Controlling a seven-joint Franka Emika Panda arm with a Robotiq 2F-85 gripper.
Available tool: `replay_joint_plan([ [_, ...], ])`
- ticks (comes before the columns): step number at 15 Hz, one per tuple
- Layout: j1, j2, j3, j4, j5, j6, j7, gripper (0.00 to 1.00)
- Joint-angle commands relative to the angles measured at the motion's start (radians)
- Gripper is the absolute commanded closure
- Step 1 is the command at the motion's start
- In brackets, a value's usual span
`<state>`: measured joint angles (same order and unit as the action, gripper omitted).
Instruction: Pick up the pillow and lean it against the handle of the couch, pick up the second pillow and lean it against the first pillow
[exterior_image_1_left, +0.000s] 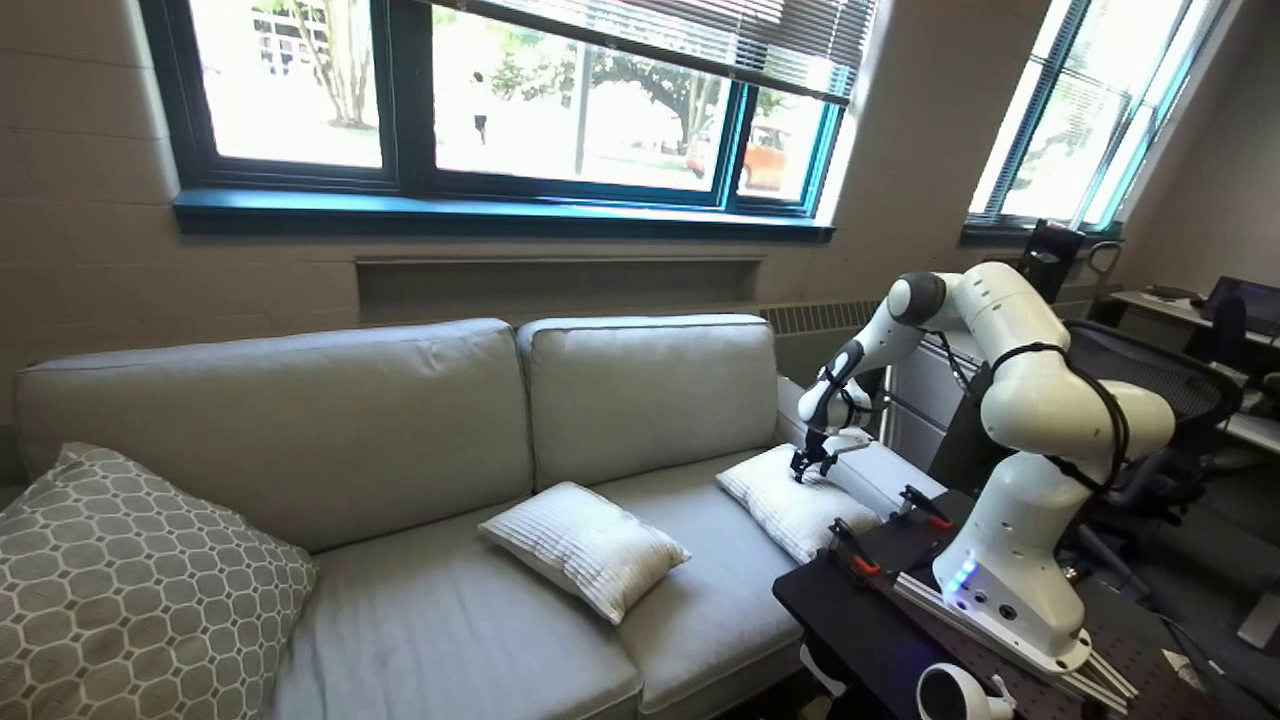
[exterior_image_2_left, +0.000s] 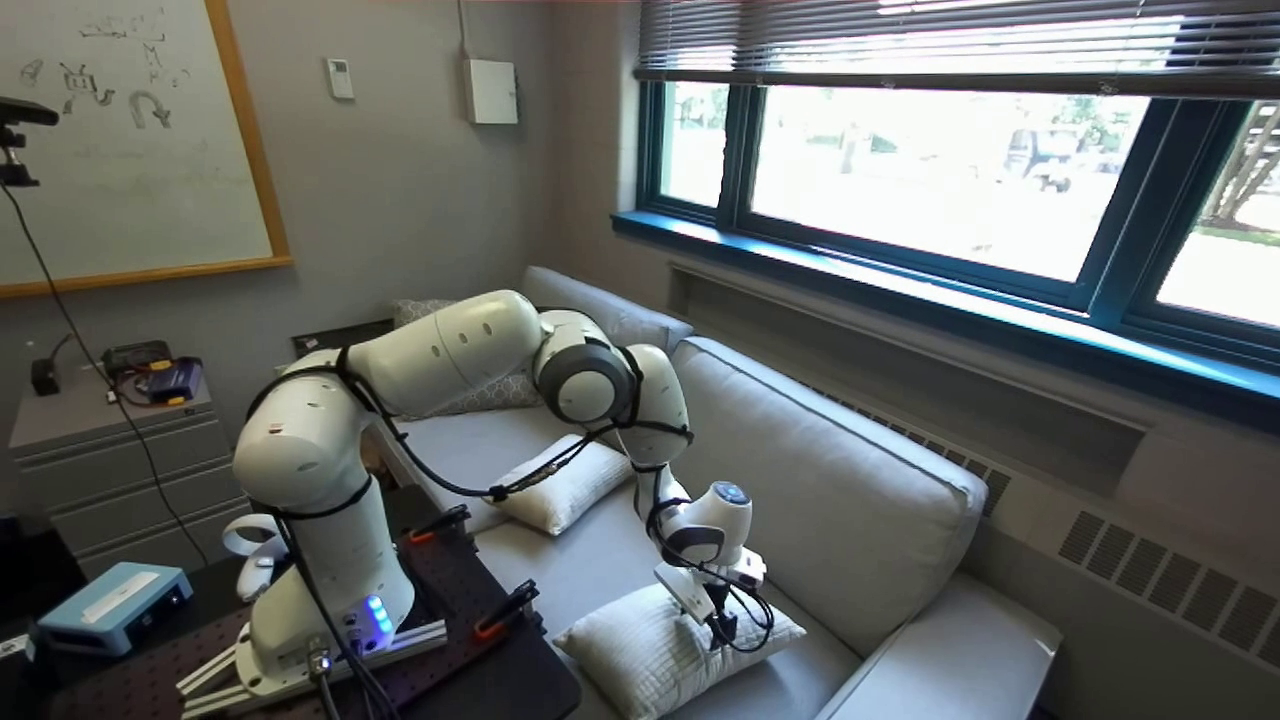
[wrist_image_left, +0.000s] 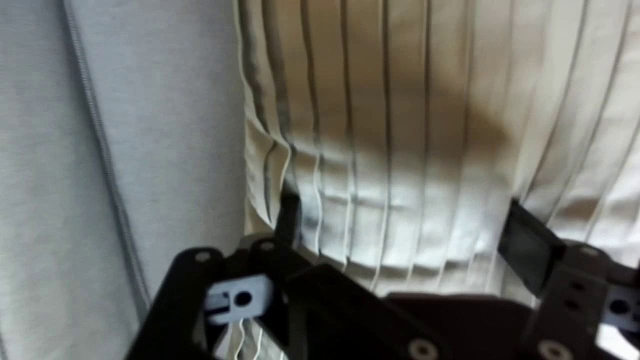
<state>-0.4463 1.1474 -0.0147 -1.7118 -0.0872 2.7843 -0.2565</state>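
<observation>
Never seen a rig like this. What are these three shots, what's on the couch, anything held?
The machine is one white arm standing on a dark table, ending in a two-fingered tool. Two shots come from cameras outside it, in different places; the close-up comes from a camera on its wrist.

On the couch: a ribbed pillow mid-couch, a second ribbed pillow nearer the armrest, and a patterned pillow at the opposite end.

The tool is at the second ribbed pillow, its fingers spread wide with fabric showing between them. That looks open, so probably nothing is gripped; the pillow appears to rest on the couch.
</observation>
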Motion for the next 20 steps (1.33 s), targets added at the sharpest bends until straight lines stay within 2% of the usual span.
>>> replay_joint_plan([
  [1,-0.119,0.094,0.112,0.086,0.067,-0.011,-0.107,0.00],
  [4,-0.248,0.173,0.180,0.158,0.103,-0.060,-0.213,0.00],
  [6,-0.294,0.211,0.204,0.191,0.114,-0.082,-0.242,0.00],
  [7,-0.315,0.237,0.216,0.222,0.115,-0.097,-0.255,0.25],
  [8,-0.330,0.247,0.224,0.231,0.116,-0.105,-0.263,0.25],
  [9,-0.354,0.263,0.235,0.260,0.115,-0.130,-0.284,0.31],
  [14,-0.362,0.243,0.258,0.271,0.121,-0.161,-0.291,0.69],
  [17,-0.349,0.185,0.256,0.213,0.118,-0.141,-0.277,0.91],
  [20,-0.277,0.094,0.202,0.110,0.108,-0.085,-0.199,1.00],
])
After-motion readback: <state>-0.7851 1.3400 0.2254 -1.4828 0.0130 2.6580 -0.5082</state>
